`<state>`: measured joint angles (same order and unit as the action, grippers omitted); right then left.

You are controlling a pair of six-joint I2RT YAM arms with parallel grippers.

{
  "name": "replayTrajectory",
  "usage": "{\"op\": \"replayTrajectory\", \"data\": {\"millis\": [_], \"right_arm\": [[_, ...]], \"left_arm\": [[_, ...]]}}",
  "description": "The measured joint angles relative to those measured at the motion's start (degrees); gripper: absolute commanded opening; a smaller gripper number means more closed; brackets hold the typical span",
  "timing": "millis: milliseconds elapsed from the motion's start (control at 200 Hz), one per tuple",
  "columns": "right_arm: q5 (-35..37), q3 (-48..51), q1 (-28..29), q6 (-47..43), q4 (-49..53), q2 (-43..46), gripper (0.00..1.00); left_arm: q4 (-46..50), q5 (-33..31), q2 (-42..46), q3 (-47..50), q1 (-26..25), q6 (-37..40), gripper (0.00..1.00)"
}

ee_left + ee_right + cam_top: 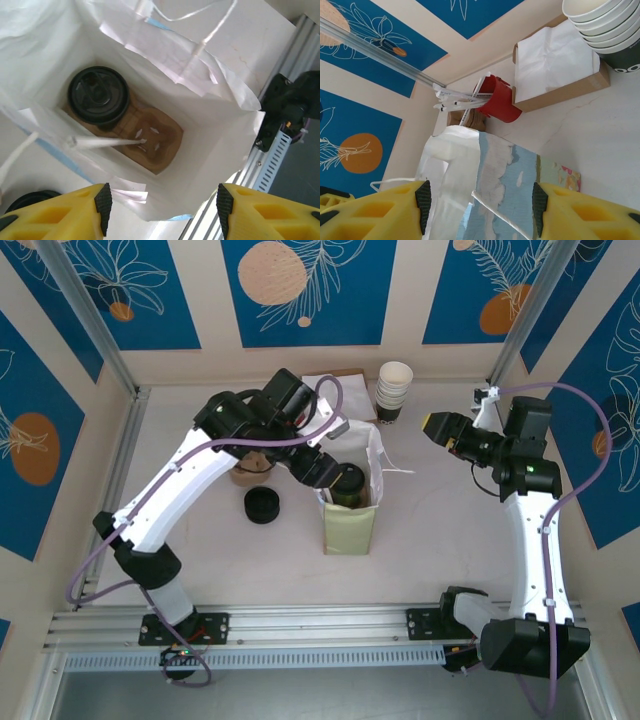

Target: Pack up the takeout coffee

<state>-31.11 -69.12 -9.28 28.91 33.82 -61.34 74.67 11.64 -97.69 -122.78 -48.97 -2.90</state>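
Black-lidded takeout coffee (98, 95) sits in a cardboard carrier (155, 137) deep inside the paper bag (200, 125), left pincer (162, 202) above and right pincer (479, 200) both gaping empty, so retreat straight up, avoiding the handle (105, 143).

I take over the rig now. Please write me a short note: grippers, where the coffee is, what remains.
Left gripper: open, empty, above the white bag.
Right gripper: open, empty, beside the bag.
Takeout coffee: upright, lid on, in the cardboard carrier at the bottom of the bag.
Done: coffee packed.
To do: probably only lift the left arm clear.
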Motion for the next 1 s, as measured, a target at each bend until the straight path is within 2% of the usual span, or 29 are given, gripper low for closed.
{"op": "replayTrajectory", "data": {"millis": [180, 385, 575, 825, 1000], "right_arm": [[0.0, 0.2, 0.3, 0.2, -0.2, 0.0, 0.58], [0.3, 0.2, 0.3, 0.2, -0.2, 0.1, 0.58], [2.1, 1.1, 0.3, 1.3, -0.2, 1.0, 0.57], [2.6, 1.5, 0.5, 2.0, -0.2, 1.0, 0.57], [2.6, 1.5, 0.5, 2.2, -0.2, 1.0, 0.57]], "left_arm": [[-5.1, -6.5, 3.2, 4.3, 0.0, -5.4, 0.62], [-12.2, -11.8, 7.5, 14.8, -0.1, -13.9, 0.60], [-14.3, -16.7, 7.9, 18.7, -0.1, -21.4, 0.59], [-15.8, -18.4, 5.5, 18.8, -0.1, -26.5, 0.56], [-16.0, -19.0, 2.0, 18.7, -0.2, -28.3, 0.46]]}}
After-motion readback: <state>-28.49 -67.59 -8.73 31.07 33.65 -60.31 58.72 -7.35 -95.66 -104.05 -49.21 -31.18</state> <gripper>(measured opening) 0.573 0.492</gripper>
